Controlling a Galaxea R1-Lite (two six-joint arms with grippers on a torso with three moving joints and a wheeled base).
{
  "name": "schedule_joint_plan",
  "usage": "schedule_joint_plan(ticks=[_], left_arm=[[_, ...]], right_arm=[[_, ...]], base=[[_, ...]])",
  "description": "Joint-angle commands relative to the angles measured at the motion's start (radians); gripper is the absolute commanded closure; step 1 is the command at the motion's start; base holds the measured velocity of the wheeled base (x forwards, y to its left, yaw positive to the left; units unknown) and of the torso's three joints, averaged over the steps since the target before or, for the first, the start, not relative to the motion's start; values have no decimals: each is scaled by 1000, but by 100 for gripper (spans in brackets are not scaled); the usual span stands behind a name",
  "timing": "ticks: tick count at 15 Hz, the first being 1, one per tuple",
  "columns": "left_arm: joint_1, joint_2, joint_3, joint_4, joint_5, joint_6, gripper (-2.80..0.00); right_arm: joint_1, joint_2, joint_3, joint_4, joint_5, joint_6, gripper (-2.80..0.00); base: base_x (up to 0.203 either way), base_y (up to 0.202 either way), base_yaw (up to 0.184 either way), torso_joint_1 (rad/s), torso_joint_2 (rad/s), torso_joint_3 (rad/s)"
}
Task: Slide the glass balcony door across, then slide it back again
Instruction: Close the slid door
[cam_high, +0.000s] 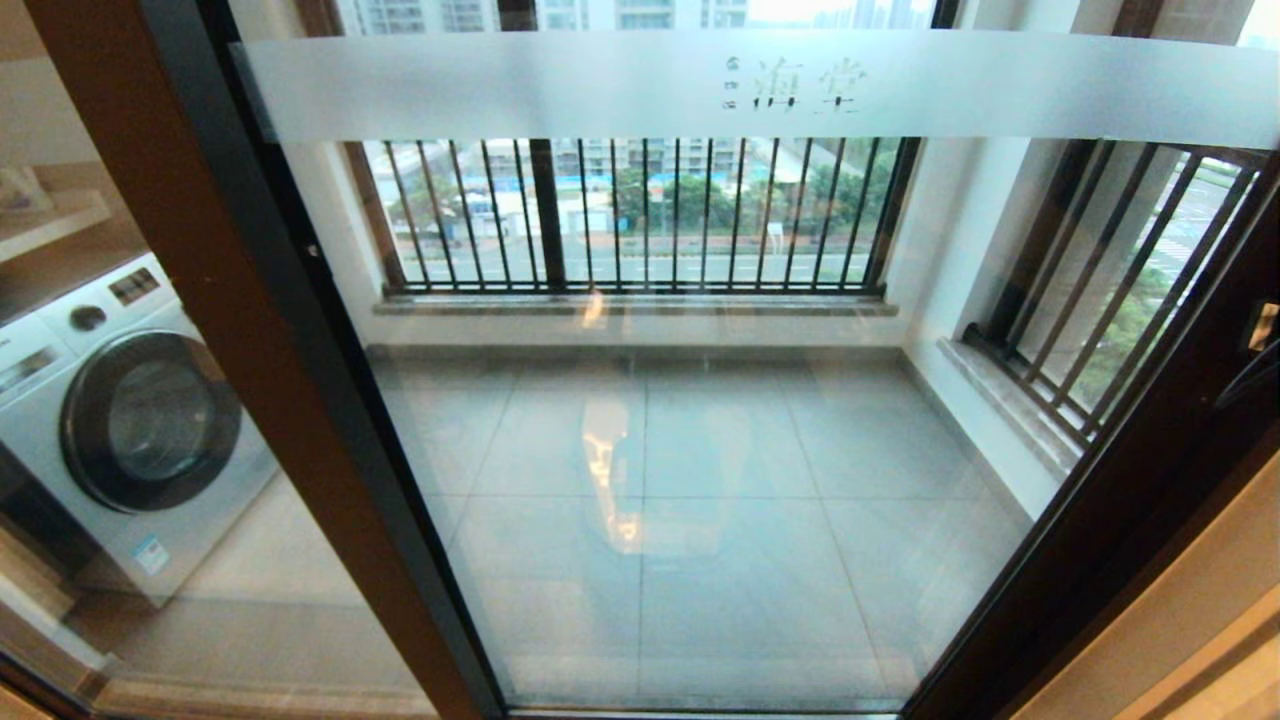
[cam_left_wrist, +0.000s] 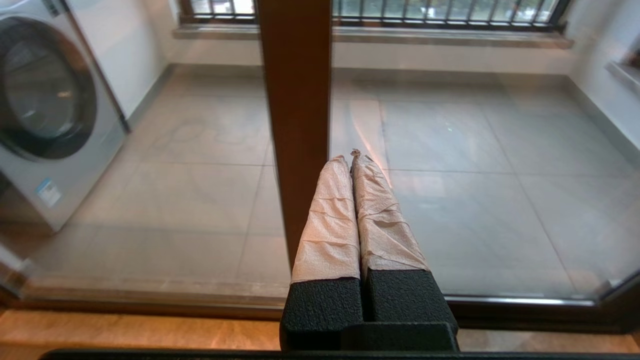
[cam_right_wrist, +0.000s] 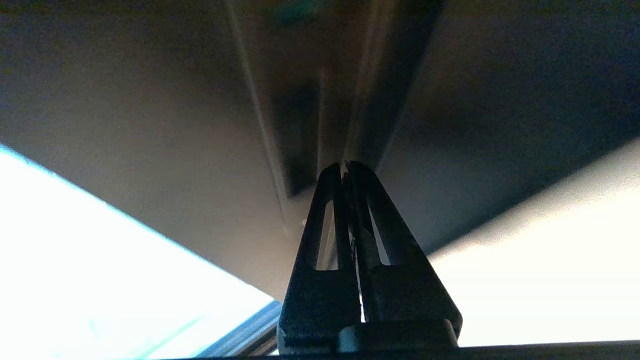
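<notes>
Head view: glass balcony door (cam_high: 700, 420), frosted-band Chinese characters illegible.

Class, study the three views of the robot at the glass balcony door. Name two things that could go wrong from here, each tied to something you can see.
1. The right gripper has its jaws shut, tips close against the dark frame of the glass balcony door. With no hold on the frame, the tips could slip off when pushing.
2. The left gripper, jaws shut, sits near the brown post; a sliding panel might brush it.
</notes>
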Motion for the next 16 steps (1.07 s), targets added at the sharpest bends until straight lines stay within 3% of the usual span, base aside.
schedule_joint_plan(ticks=[1,5,7,16], left_arm=[[0,1,2,-1,0,0,0],[0,1,2,0,0,0,0],[0,1,2,-1,0,0,0],[0,1,2,-1,0,0,0]], right_arm=[[0,-74,22,11,5,0,0],[-8,-146,50,15,16,-1,0],[-7,-205,84,15,72,-2,0],[-22,-771,414,40,736,3,0]], base=[[0,0,0,0,0,0],[0,0,0,0,0,0],[0,0,0,0,0,0],[0,0,0,0,0,0]])
